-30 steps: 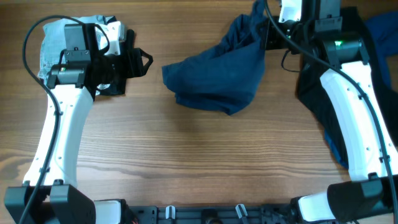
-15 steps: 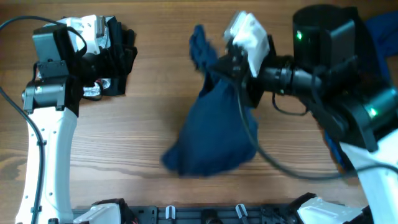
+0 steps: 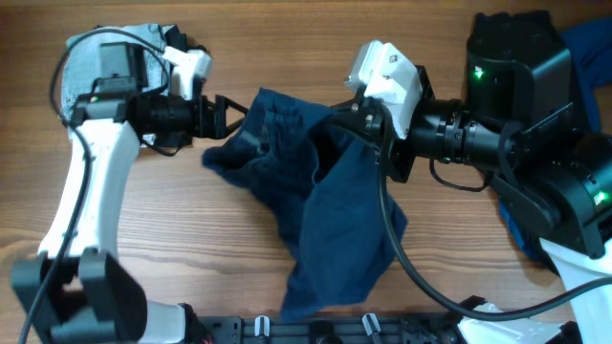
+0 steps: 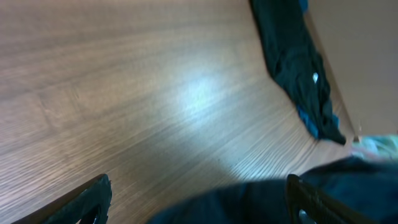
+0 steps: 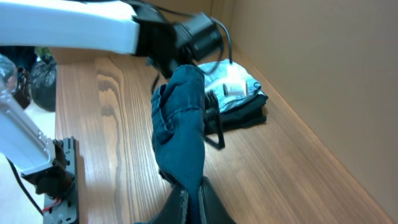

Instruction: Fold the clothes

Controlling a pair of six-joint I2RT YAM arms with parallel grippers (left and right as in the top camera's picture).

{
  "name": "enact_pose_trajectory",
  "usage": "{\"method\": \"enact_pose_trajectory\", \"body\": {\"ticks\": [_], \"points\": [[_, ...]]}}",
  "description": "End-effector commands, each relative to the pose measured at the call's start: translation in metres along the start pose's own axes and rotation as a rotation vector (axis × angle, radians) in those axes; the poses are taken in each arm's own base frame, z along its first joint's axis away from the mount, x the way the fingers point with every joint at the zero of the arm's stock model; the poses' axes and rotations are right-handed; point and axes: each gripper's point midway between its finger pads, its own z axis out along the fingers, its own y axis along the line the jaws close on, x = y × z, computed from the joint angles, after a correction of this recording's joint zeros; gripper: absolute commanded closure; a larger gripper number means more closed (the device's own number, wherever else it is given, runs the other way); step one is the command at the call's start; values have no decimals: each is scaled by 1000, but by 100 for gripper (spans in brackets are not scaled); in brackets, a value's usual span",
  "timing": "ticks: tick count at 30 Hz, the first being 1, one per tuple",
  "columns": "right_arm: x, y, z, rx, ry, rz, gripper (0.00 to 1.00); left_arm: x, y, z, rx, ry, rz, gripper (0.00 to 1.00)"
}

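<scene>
I count two hands, left hand (image 3: 226, 115) and right hand (image 3: 337, 122); one navy shorts (image 3: 335, 220) at the right hand; one clothes pile (image 3: 81, 72) behind the left hand; one dark heap (image 3: 521, 234); one table (image 3: 191, 248).

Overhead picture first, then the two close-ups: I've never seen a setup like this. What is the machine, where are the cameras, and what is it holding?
These are two robot arms at a wooden table. The overhead picture looks straight down. The other two pictures come from a small camera on each arm's wrist. The right end effector, the two-finger part that grasps, is pinched shut on the navy shorts and holds part of them raised. The left end effector is open at the shorts' edge. Its wrist view shows its fingers spread wide, with dark cloth between them but not clamped. A pile of other clothes lies by the left arm, and more dark garments lie on the right.
</scene>
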Motion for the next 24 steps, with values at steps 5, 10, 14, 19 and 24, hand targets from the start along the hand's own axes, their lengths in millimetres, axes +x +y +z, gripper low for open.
{"method": "enact_pose_trajectory", "body": {"ticks": [5, 10, 14, 19, 24], "points": [[-4, -6, -1, 34, -2, -40, 96, 2, 33, 5, 15, 2, 15, 8], [0, -10, 8, 25, 17, -29, 96, 13, 37, 3, -11, 44, 26, 8], [0, -12, 9, 32, 20, -29, 96, 28, 45, 2, -64, 104, 1, 9], [3, -16, 9, 55, 35, -27, 96, 45, 53, -8, -97, 162, -44, 12], [3, -16, 9, 55, 34, -51, 96, 56, 55, -16, -87, 190, -49, 10]]}}
